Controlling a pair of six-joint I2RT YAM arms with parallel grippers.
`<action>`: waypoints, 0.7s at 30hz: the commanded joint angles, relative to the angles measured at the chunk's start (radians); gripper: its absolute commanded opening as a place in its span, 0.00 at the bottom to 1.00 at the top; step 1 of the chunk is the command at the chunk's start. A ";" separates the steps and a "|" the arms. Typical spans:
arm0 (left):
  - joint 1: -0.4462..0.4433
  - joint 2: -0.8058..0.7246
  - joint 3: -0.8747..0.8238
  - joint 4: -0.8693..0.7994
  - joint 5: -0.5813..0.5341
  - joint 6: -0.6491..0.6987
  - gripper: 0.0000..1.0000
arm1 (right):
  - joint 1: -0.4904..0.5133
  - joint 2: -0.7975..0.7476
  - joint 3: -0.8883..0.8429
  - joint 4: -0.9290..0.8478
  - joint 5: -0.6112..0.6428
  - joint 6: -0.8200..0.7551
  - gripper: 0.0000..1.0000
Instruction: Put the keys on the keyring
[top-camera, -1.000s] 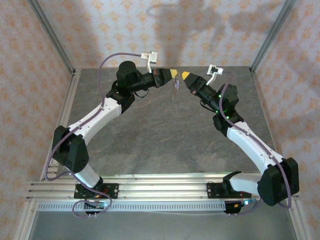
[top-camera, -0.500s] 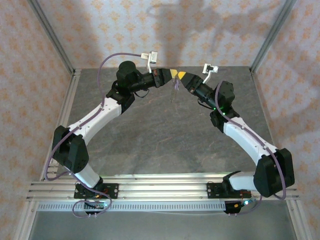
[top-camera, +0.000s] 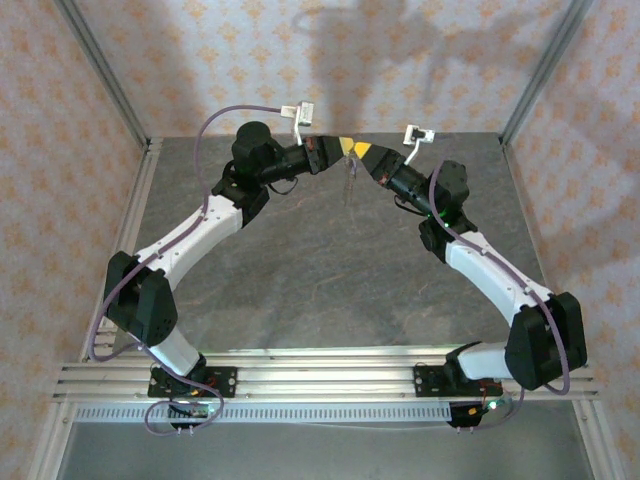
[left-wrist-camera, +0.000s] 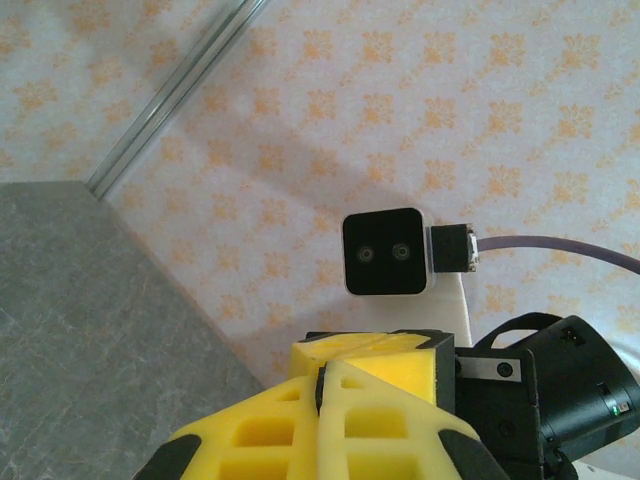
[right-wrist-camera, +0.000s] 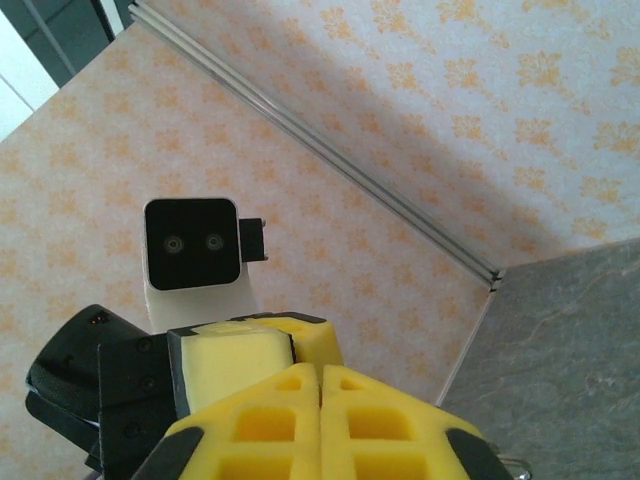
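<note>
Keyring (top-camera: 350, 178) dangles just under the meeting tips, above the far table. Left gripper (top-camera: 346, 147) is clenched, seemingly on the loop; right gripper (top-camera: 362, 152) is clenched, hold unclear. Likely light, thin, swings easily; pinch the loop near its top.

Grey marbled table (top-camera: 330, 270), aluminium rails (top-camera: 320, 372) at near edge

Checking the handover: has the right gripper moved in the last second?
Yes. In the top view the right gripper has shifted left, away from the right corner post, up to the left gripper.
</note>
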 joint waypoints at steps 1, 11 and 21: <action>-0.005 -0.040 0.015 0.064 0.007 -0.003 0.00 | 0.001 0.006 0.040 0.062 -0.040 -0.002 0.00; -0.002 -0.040 0.048 -0.045 -0.019 0.044 0.16 | -0.004 0.008 0.060 0.001 -0.065 -0.040 0.00; 0.083 -0.032 0.140 -0.178 0.012 0.111 0.50 | -0.100 0.084 0.191 -0.149 -0.250 -0.073 0.00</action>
